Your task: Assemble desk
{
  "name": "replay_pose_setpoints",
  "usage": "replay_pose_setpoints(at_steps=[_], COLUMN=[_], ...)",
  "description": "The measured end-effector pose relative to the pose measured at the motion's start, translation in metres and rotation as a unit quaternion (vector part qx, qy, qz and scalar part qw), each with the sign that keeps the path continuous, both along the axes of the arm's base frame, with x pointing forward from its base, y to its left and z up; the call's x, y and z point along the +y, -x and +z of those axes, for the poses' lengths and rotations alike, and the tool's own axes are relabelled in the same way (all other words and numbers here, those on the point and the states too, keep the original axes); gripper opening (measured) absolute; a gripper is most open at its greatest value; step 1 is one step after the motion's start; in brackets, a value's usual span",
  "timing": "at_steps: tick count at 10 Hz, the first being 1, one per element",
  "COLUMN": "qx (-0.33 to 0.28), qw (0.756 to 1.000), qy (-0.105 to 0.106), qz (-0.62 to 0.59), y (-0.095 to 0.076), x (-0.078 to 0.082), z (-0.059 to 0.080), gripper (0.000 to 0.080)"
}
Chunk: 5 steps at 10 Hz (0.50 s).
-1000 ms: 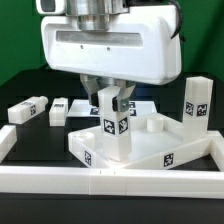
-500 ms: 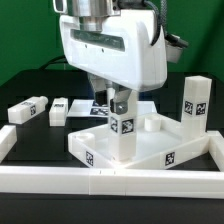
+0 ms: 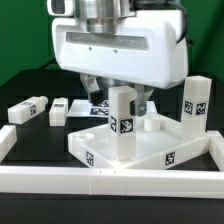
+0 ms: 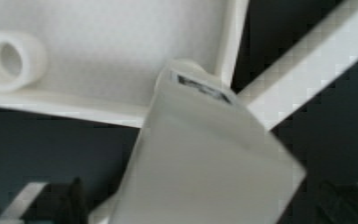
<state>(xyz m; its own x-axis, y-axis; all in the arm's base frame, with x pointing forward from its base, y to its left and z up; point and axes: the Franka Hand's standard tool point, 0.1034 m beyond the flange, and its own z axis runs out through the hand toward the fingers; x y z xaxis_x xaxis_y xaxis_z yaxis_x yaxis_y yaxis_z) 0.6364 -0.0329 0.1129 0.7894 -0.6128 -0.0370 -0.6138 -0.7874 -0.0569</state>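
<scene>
The white tray-like tabletop (image 3: 150,148) lies inside the rails. One white tagged leg (image 3: 121,125) stands upright at its near corner in the exterior view's middle. My gripper (image 3: 118,98) sits over that leg's top, with a dark finger on each side, and looks open around it. In the wrist view the same leg (image 4: 211,150) fills the middle between my jaws, above the tabletop (image 4: 105,40) and a round corner socket (image 4: 2,55). Two more legs lie at the exterior view's left (image 3: 28,108) (image 3: 60,110). A further leg (image 3: 197,103) stands upright at the right.
Long white border rails run along the front (image 3: 110,182) and both sides (image 3: 8,140) (image 3: 215,150). The marker board (image 3: 98,104) lies behind the tabletop, partly hidden by my hand. A round socket post (image 3: 150,125) rises from the tabletop beside the leg between my jaws.
My hand twisted to an oblique angle and came back square, shifting to the exterior view's right. The upright leg turned and shifted right with it.
</scene>
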Motion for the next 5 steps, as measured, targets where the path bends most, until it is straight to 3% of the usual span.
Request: replay_pose_setpoints(at_steps=[5], qx=[-0.014], qw=[0.979], qy=[0.001], qz=[0.201], y=[0.0016], x=[0.0016], z=[-0.0004], gripper=[0.0649])
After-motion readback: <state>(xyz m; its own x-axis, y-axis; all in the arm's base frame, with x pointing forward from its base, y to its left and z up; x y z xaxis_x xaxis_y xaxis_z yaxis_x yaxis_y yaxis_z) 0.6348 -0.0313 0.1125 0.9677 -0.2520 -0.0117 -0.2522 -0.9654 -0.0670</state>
